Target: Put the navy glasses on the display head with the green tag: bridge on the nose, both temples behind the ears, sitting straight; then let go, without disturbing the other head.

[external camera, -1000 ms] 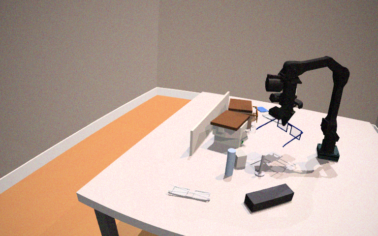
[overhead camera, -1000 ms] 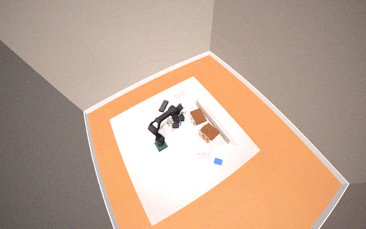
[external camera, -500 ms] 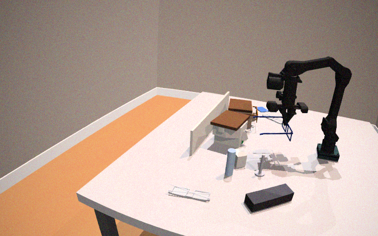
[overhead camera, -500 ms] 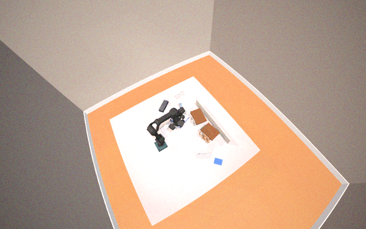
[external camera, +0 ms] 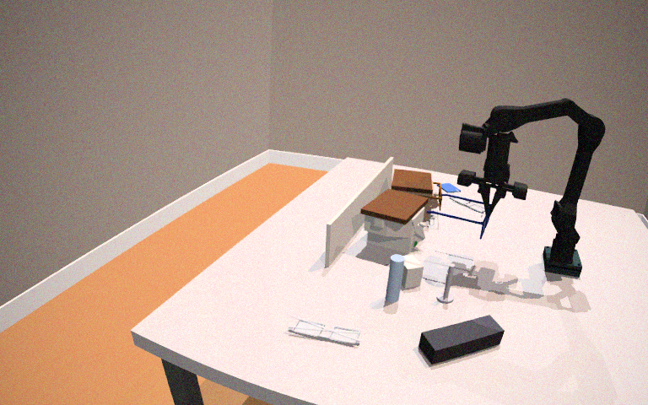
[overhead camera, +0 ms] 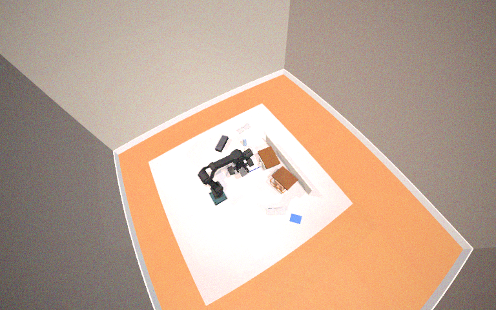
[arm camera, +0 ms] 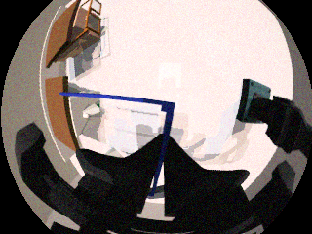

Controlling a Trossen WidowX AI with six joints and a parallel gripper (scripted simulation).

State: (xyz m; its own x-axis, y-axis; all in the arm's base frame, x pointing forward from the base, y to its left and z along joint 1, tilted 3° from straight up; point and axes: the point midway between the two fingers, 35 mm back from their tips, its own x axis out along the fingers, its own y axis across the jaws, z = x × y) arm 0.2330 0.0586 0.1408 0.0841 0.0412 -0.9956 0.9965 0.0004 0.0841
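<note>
So the claw (overhead camera: pixel 241 168) (external camera: pixel 488 206) (arm camera: pixel 164 136) is pointing down, up in the air over the counter (overhead camera: pixel 234 237) (external camera: pixel 239 305) (arm camera: pixel 195 49), and it's pinching the navy glasses (overhead camera: pixel 254 169) (external camera: pixel 456 218) (arm camera: pixel 117 97) by the front frame. Both arms of the glasses are out, reaching away from the claw toward the two heads. They're definitely not on a face, and the claw hasn't let go.

The head with the green tag (overhead camera: pixel 268 157) (external camera: pixel 394 207) (arm camera: pixel 57 112) is the nearer one in the exterior view, out past the free ends of the glasses' arms. Those ends look near it, but I can't tell if anything touches. The tag (external camera: pixel 415 243) (arm camera: pixel 97 105) is just a little green spot, lower than the glasses.

The other head (overhead camera: pixel 284 178) (external camera: pixel 412 180) (arm camera: pixel 60 34) is beside it, wearing orange-brown glasses (external camera: pixel 440 196) (arm camera: pixel 92 23). A pale upright panel (overhead camera: pixel 289 164) (external camera: pixel 358 214) runs behind both, on the far side from the claw.

Lower than the claw and off to the case side there's a dark case (overhead camera: pixel 221 143) (external camera: pixel 461 338), a light blue cylinder (overhead camera: pixel 244 142) (external camera: pixel 394 279) and a skinny grey post (external camera: pixel 447 283). Clear glasses (overhead camera: pixel 241 129) (external camera: pixel 325 330) lie farther out.
</note>
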